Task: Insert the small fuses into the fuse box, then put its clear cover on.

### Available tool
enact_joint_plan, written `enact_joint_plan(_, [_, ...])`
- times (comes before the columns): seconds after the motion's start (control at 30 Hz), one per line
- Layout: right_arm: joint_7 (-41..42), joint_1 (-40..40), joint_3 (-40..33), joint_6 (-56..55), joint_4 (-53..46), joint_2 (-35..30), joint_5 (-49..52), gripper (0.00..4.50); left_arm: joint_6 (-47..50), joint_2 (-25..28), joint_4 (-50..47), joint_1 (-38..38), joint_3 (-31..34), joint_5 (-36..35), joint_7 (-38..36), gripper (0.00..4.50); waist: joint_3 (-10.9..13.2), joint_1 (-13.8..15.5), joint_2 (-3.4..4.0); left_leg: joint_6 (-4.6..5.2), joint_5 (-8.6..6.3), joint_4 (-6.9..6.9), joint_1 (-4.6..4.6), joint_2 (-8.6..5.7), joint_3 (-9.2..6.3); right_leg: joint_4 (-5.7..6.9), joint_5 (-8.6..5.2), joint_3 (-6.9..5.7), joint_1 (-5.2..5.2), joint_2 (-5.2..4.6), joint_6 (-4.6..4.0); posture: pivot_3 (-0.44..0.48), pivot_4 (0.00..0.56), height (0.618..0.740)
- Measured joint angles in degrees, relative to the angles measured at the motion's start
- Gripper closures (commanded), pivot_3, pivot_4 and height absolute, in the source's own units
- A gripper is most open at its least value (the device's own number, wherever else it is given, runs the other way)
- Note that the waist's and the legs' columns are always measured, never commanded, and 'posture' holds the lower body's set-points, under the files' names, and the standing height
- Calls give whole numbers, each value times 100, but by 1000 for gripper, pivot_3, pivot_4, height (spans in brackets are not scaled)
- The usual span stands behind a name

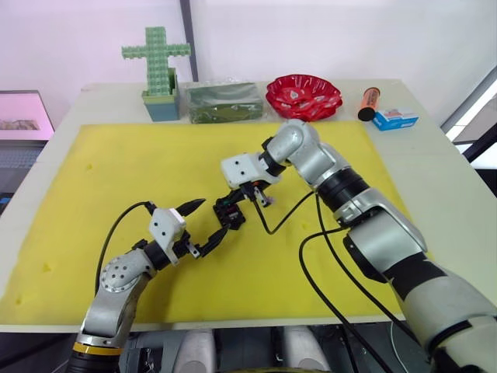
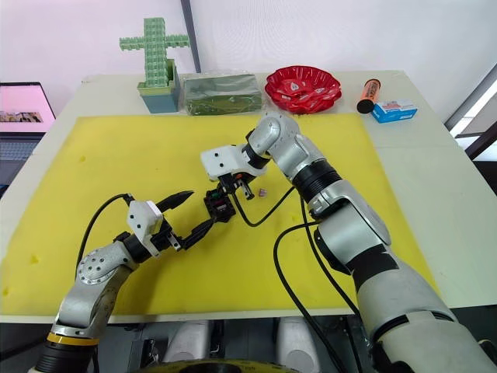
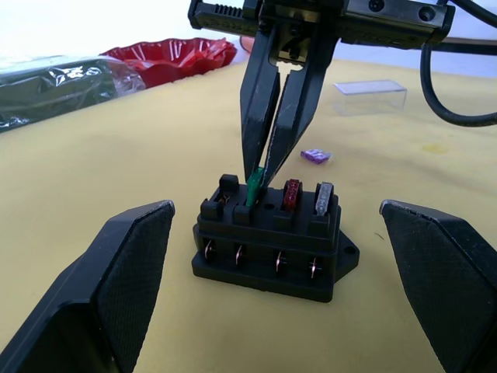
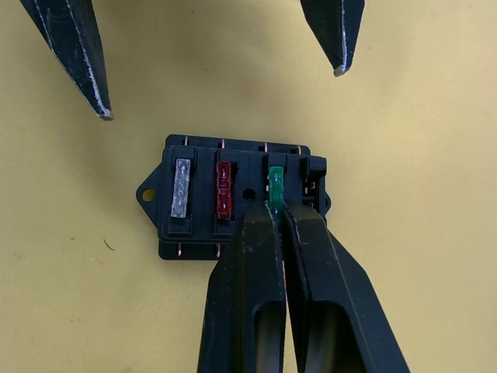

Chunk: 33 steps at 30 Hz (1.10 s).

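fuse box sits mid-frame on the yellow mat; right fingers pinch the green fuse in its slot. press straight down. left fingers wide, flanking.

The lower part of the green fuse is concealed by the right gripper, whose closed fingertips cover it. In the head views the fuse box is too small to distinguish individual fuses; its far side is masked by the right gripper. The left gripper's fingers are cut off at the wrist picture's lower edge. The purple fuse shows no readable detail.
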Motion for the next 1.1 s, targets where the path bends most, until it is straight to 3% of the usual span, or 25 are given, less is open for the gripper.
enact_joint_plan(0.3, [-7,0,-1,8,0,12,-7,4445,-13,-29,7,-25,0,11,-4,0,0,-4,0,0,0,0,0,0,0,0,0,0,0,0,0,0,150,740])
enact_joint_plan(0.4, [-9,4,0,8,0,12,-13,3896,-40,-31,35,-21,0,31,-11,0,0,-3,0,0,0,0,0,0,0,0,0,0,0,0,0,0,150,740])
enact_joint_plan(0.5, [-41,21,0,9,0,12,-14,2871,-103,-37,60,-10,0,60,-19,0,0,1,1,0,0,0,0,0,0,0,0,0,0,0,0,0,150,740])
enact_joint_plan(0.83, [35,37,-66,101,-50,4,81,2871,-160,-52,188,-11,0,73,-101,0,0,1,1,0,0,0,0,0,0,0,0,0,0,0,1,0,150,740])
enact_joint_plan(1.1, [365,237,-494,836,-943,-205,638,2871,-237,-53,232,-11,0,73,-125,0,0,9,0,0,0,0,-1,0,0,0,0,0,0,-1,1,0,150,740])
